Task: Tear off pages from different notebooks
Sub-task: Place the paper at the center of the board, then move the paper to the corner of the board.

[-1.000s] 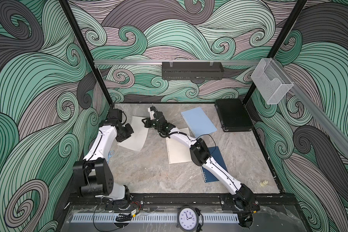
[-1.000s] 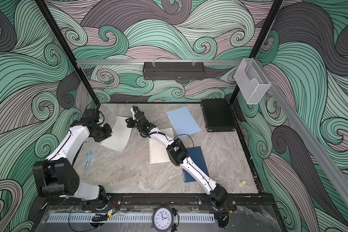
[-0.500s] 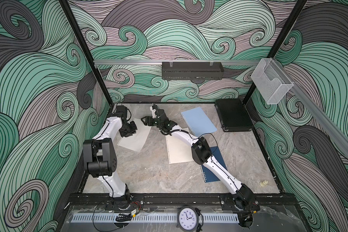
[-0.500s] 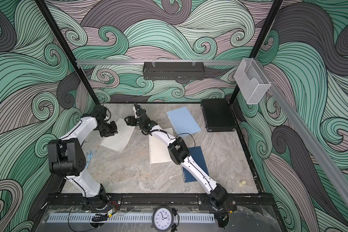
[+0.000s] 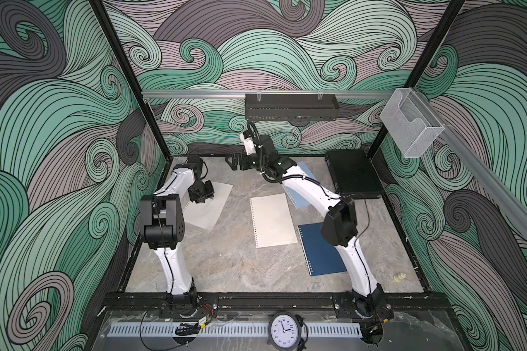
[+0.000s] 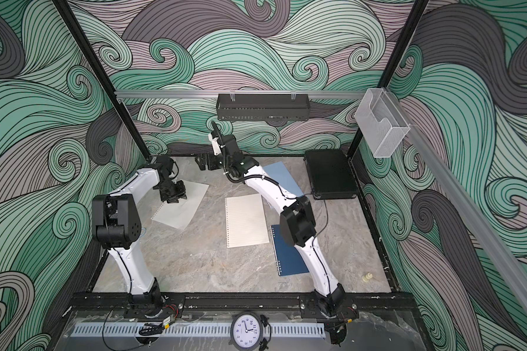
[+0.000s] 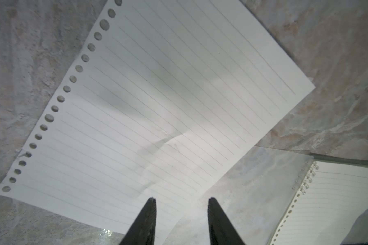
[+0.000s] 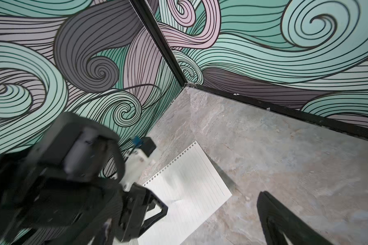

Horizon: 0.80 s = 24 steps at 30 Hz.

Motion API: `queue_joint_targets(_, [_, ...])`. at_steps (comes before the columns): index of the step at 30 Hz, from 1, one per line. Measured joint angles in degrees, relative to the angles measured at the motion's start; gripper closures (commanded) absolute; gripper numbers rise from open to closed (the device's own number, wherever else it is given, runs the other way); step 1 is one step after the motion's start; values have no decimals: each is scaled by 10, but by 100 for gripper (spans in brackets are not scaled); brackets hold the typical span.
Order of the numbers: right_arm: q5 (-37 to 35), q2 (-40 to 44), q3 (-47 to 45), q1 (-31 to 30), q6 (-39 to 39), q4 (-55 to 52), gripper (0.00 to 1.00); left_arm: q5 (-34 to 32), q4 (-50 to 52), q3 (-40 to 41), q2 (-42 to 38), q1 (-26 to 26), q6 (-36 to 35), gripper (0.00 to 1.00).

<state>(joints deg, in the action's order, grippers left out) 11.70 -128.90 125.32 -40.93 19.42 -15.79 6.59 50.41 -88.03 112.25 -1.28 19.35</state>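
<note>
A loose lined page [image 5: 209,209] [image 6: 181,208] with punched holes lies flat on the table at the left. Just above its near corner hovers my left gripper [image 7: 182,200] [image 5: 203,194], open, with nothing between the fingers. My right gripper [image 5: 235,161] [image 6: 204,161] is raised near the back wall, open wide and empty; one finger [image 8: 272,212] shows over bare table beside the page [image 8: 189,191]. The cream notebook [image 5: 271,220] lies mid-table. The navy notebook [image 5: 320,249] is to its right. My right arm partly covers the light blue notebook [image 5: 301,185].
A flat black case [image 5: 353,173] lies at the back right corner. A black shelf [image 5: 291,106] hangs on the back wall and a clear holder [image 5: 411,127] on the right rail. A small cream object [image 5: 399,277] sits near the front right.
Both grippers opened and let go of the page, which dropped flat onto the table. My right gripper rose and swung toward the back wall. My left elbow swung forward and down.
</note>
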Motion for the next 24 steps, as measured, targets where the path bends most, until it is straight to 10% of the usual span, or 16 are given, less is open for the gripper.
queue_joint_targets(11, [-10,284,-420,-3,-28,71,0,-35,32,-65,78,7,-4,56])
queue_joint_targets(24, [-81,490,-606,-3,-24,93,0,-55,58,-134,153,-6,3,57])
